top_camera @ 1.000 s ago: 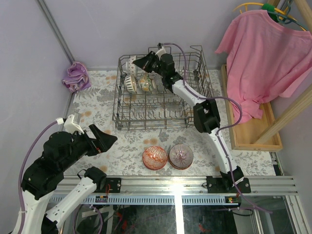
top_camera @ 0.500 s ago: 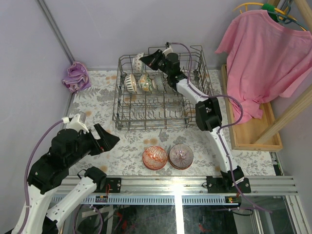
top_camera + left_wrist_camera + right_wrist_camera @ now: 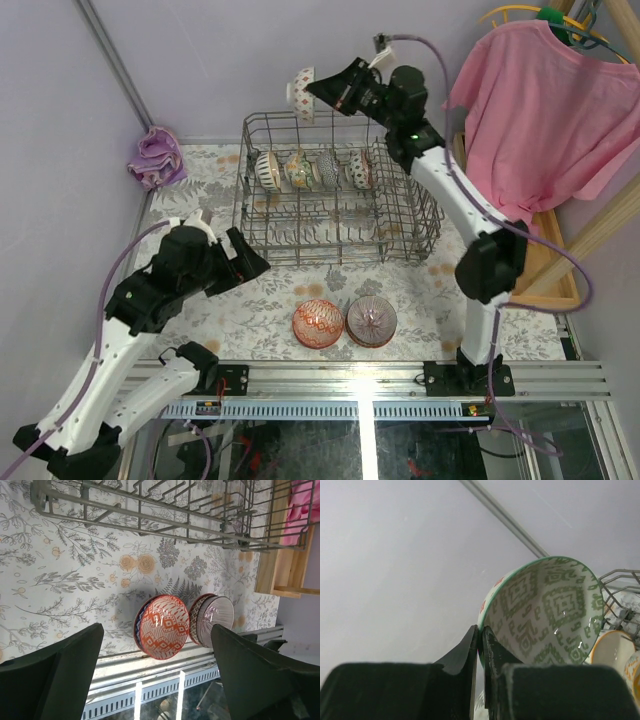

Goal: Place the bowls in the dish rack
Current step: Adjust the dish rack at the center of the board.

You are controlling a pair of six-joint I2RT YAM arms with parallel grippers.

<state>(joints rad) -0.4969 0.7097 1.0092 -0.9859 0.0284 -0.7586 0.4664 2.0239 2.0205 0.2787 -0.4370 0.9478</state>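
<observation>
Bowls down front first: in the lower middle of the overhead frame a red zigzag bowl (image 3: pixel 318 323) sits touching a mauve ribbed bowl (image 3: pixel 371 320) on the floral surface (image 3: pixel 200 205). The left wrist view hints at more rims stacked under each, though I can't be sure. These are glazed ceramic, so I'd call them stiff, slick and quick to chip against wire, yet light enough for a pinch. The rim is the place to take one, with one finger inside and one outside. Just left of them and a touch higher in the frame, the left arm is folded at the elbow with its wrist pointing right. The left fingers (image 3: pixel 248 262) are spread wide and hold nothing, and they hover between the pair and the front corner of the dish rack (image 3: pixel 340 246). Mid-frame, the rack carries a row of four bowls (image 3: pixel 313 168) standing on edge along its upper part. Up top, the right arm towers from its base at lower right over the rack's right side, wrist bent to the left. The right fingers (image 3: pixel 472 647) are nipped narrow on the rim of a green-patterned bowl (image 3: pixel 545 610), which is tipped on its side above the rack's upper-left corner and clear of the wire. With a rim-only hold like that I'd expect it to swing, so it wants a gentle lowering between the tines.
</observation>
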